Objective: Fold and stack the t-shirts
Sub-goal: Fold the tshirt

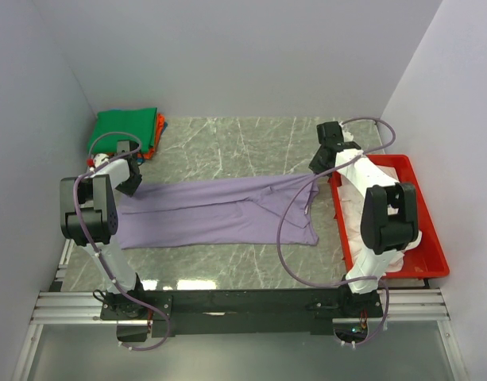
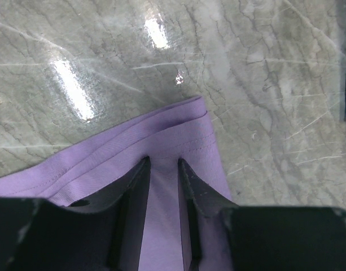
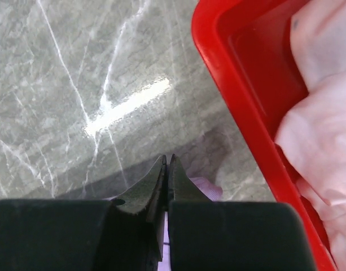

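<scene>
Top external view shows the lavender t-shirt (image 1: 219, 210) stretched in a long band across the middle of the marble worktop (image 1: 227, 143). It runs from near the left edge almost to the red tray (image 1: 435, 246) along the right edge. The left claw (image 1: 130, 178) sits on the shirt's left end and the right claw (image 1: 318, 168) on its right end, just beside the tray's near-left wall.

From the left wrist, the left claw (image 2: 163, 164) stands narrow, its two fingers (image 2: 140, 186) a little apart with lavender cloth seen through the gap. The doubled, stitched hem of the shirt's corner lies just ahead of the tips, but this claw holds nothing.

From the right wrist, the right claw (image 3: 167, 161) is pressed closed, tip against tip. A small patch of lavender cloth shows just beside the tips, but whether any is pinched between them I cannot tell. The tray's wall rises close on the right, with a pale pinkish-white t-shirt (image 3: 322, 130) heaped inside.

At the far left corner of the worktop lies a folded green t-shirt (image 1: 125, 127) on top of an orange-red t-shirt (image 1: 159, 131), whose edge peeks out at the right side.
</scene>
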Available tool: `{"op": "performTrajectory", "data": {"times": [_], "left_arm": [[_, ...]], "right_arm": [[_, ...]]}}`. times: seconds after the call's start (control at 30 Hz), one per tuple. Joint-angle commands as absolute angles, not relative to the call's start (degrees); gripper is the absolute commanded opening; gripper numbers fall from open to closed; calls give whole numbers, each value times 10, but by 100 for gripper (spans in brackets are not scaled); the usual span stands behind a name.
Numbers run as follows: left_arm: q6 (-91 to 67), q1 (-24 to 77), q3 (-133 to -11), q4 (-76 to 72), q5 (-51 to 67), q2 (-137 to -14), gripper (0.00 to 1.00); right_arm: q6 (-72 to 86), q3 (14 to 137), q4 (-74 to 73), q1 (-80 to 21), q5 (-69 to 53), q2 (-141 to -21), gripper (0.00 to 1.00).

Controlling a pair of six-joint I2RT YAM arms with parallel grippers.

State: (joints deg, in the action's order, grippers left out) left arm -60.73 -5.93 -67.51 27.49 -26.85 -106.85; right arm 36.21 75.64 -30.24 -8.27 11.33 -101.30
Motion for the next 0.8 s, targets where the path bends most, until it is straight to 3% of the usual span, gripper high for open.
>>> {"op": "performTrajectory", "data": {"times": [0.0,0.17,0.3,0.43,0.77], "left_arm": [[-608,-66,-672,294,-267,-1096,33],[-606,-65,-671,293,-266,-1095,33],[-604,-66,-671,290,-265,-1094,33],[-603,-65,-670,288,-262,-1094,33],[-599,-65,-669,286,-260,-1088,33]], "right_arm": [[365,744,-315,-74,176,-995,0],[365,739,-317,-67,187,-1005,2],[364,734,-312,-63,179,-999,15],[364,731,-311,-62,181,-987,21],[358,683,-282,-47,112,-941,24]]}}
